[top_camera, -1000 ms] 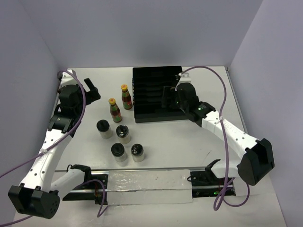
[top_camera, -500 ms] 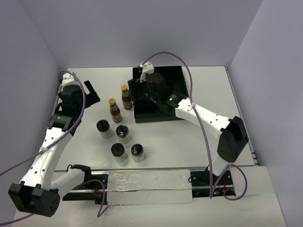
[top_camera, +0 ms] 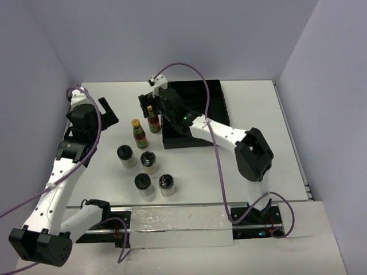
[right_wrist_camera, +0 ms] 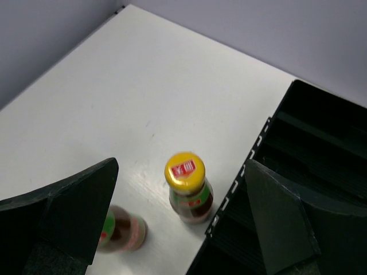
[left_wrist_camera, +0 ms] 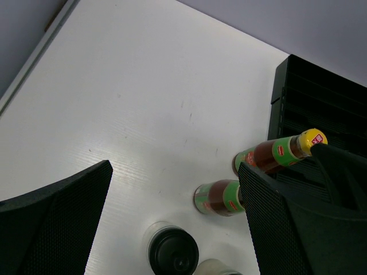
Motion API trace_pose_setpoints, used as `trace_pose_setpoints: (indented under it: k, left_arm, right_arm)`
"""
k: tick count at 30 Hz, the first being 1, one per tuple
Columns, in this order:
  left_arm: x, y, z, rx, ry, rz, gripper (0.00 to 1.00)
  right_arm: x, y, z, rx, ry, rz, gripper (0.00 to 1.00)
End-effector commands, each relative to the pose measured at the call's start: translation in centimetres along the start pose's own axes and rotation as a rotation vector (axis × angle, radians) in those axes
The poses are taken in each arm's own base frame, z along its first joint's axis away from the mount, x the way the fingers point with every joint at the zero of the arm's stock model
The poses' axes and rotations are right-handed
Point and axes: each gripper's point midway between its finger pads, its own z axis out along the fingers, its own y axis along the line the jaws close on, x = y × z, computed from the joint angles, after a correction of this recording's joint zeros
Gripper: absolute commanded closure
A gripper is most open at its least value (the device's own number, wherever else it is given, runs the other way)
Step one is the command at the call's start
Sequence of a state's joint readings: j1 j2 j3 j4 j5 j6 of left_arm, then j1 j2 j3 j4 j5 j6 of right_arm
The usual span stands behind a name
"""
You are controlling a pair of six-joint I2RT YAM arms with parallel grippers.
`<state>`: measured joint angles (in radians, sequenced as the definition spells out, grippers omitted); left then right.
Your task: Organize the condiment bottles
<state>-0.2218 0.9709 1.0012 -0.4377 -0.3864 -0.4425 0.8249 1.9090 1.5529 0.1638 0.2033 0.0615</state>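
Two slim sauce bottles with yellow caps stand left of the black tray: the far one [top_camera: 152, 118] and the near one [top_camera: 139, 133]. Four squat jars with black lids [top_camera: 125, 155] [top_camera: 149, 162] [top_camera: 143, 184] [top_camera: 167, 184] stand in front of them. My right gripper [top_camera: 151, 105] is open and hovers over the far bottle [right_wrist_camera: 187, 177], one finger on each side of it, not touching; the near bottle [right_wrist_camera: 123, 232] shows blurred at lower left. My left gripper [top_camera: 109, 112] is open and empty, left of the bottles. Its view shows both bottles [left_wrist_camera: 275, 153] [left_wrist_camera: 221, 197] and a jar [left_wrist_camera: 173, 252].
The black slotted tray [top_camera: 192, 123] lies right of the bottles, its left wall close beside the far bottle [right_wrist_camera: 321, 166]; it also shows in the left wrist view [left_wrist_camera: 321, 97]. Walls close in the table at the back and both sides.
My right arm has swung left from over the tray to above the far sauce bottle. My left gripper has shifted slightly left and toward the front. Bottles and jars have not moved.
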Motion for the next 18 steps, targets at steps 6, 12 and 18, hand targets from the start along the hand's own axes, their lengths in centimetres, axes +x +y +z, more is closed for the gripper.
trace_pose_setpoints:
  k: [6,12,18]
  left_arm:
    - [-3.0,0.8,-1.7,-0.029,-0.113,-0.024,0.01]
    - [-2.8,1.2,-2.0,-0.035,-0.111,-0.016,0.01]
    - [-2.4,1.3,-2.0,-0.03,-0.107,-0.011,0.01]
  right_arm:
    - [-2.5,-0.2,3.8,0.077,-0.117,0.037,0.02]
    - [0.0,-0.6,4.5,0.104,-0.093,0.062,0.04]
    - [2.1,-0.4,4.7,0.101,-0.062,0.066,0.11]
